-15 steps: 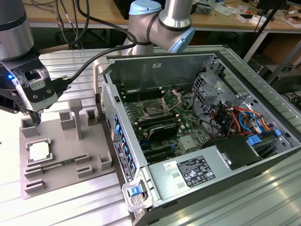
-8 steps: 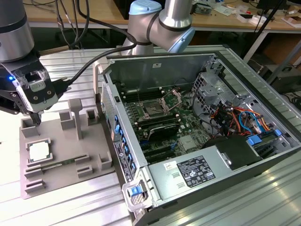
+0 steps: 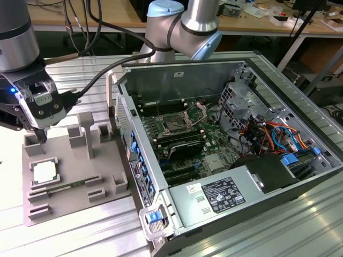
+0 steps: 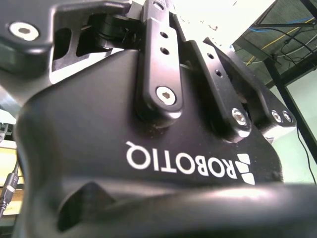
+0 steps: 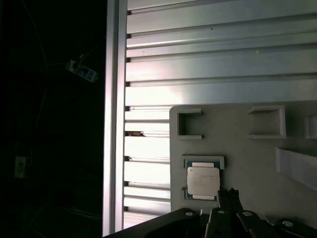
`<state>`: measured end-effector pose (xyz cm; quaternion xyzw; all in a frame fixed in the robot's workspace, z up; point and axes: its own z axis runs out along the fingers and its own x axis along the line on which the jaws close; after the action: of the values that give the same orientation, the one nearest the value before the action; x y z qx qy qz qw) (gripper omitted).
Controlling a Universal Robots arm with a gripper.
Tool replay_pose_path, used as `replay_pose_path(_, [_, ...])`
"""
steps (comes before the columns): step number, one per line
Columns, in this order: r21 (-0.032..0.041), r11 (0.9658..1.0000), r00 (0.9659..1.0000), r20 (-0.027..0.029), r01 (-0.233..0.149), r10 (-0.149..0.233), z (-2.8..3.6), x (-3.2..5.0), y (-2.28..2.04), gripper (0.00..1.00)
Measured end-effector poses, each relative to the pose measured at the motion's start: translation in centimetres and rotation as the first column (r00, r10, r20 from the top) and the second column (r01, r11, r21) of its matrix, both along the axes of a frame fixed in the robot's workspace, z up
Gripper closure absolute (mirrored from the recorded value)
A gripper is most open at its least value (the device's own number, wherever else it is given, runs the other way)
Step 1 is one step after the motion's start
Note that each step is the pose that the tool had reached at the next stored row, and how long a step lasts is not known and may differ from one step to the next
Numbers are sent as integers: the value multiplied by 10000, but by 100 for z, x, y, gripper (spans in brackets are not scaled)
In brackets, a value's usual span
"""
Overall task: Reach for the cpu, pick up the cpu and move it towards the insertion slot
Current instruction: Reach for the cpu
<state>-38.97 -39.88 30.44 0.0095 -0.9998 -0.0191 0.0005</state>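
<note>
CPU (image 3: 44, 172) lies flat, silvery top up, in a shallow square pocket of the grey plastic tray (image 3: 69, 160) at the exterior view's left, on the slatted metal table (image 3: 80, 230). The gripper (image 3: 42, 136) hangs above the tray's far part, near the CPU but apart from it. Its fingers are drawn together into 1 narrow tip with nothing between them. A thin green memory stick (image 3: 69, 186) lies in a groove of the tray just beside the CPU. Well apart, toward the exterior view's right, stands the open computer case (image 3: 257, 64), and on its green board sits the insertion slot (image 3: 173, 126), its metal frame swung up.

In the second wrist view the gripper's black body looms close, with several bolted linkage bars (image 4: 161, 74) across it.

In the first wrist view the CPU (image 5: 203, 181) rests in its pocket on the tray (image 5: 237, 144), and the pressed-together tip of the gripper (image 5: 231, 194) shows just beside 1 corner of the chip.
</note>
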Motion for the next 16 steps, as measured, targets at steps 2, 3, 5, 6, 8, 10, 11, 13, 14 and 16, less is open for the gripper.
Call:
replay_pose_path(2, [0, 10000, 10000, 1, 0, 0, -8, 0, 0, 89])
replay_pose_path(3, [1, 10000, 10000, 1, 0, 0, -11, 0, 0, 89])
replay_pose_path(5, [0, 10000, 10000, 0, 0, 0, -16, 0, 0, 89])
replay_pose_path(6, [0, 10000, 10000, 0, 0, 0, -18, 0, 0, 89])
replay_pose_path(8, [0, 10000, 10000, 0, 0, 0, -23, 0, 0, 89])
replay_pose_path(10, [0, 10000, 10000, 0, 0, 0, -27, 0, 0, 89])
replay_pose_path(11, [0, 10000, 10000, 1, 0, 0, -29, 0, 0, 89])
replay_pose_path(13, [1, 10000, 10000, 1, 0, 0, -34, 0, 0, 89])
replay_pose_path(14, [1, 10000, 10000, 1, 0, 0, -36, 0, 0, 89])
replay_pose_path(16, [1, 10000, 10000, 1, 0, 0, -40, 0, 0, 89])
